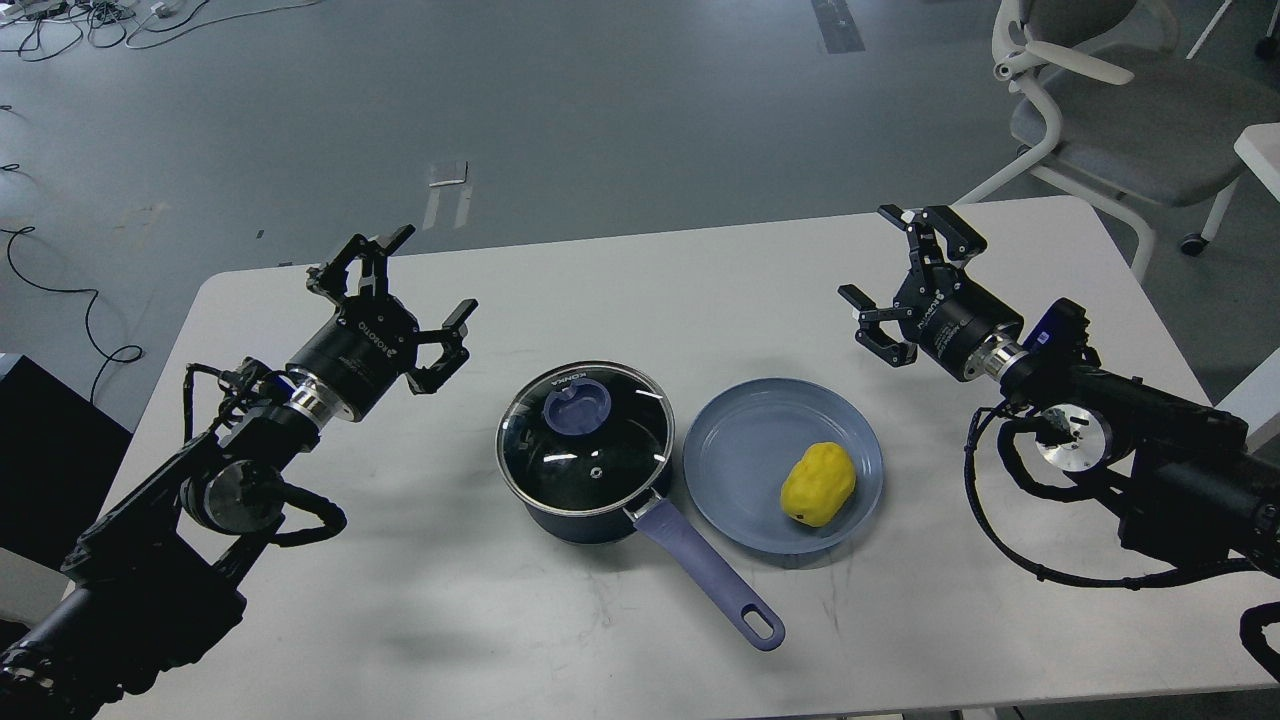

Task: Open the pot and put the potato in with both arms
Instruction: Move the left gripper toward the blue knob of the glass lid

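Note:
The dark navy pot point(580, 520) stands at the middle of the white table, covered by a glass lid point(585, 440) with a purple knob point(577, 405). Its lavender handle point(710, 575) points toward the front right. The yellow potato point(818, 484) lies on a shallow blue plate point(740, 450) just right of the pot. My left gripper point(425, 275) hovers open to the left of and behind the pot, holding nothing. My right gripper point(885, 255) hangs open behind and to the right of the plate, also with nothing in it.
The table point(640, 290) has rounded far corners, and its front edge runs along the bottom of the view. A white and grey office chair point(1110, 110) stands beyond the table's far right corner. Cables lie on the grey floor at the far left.

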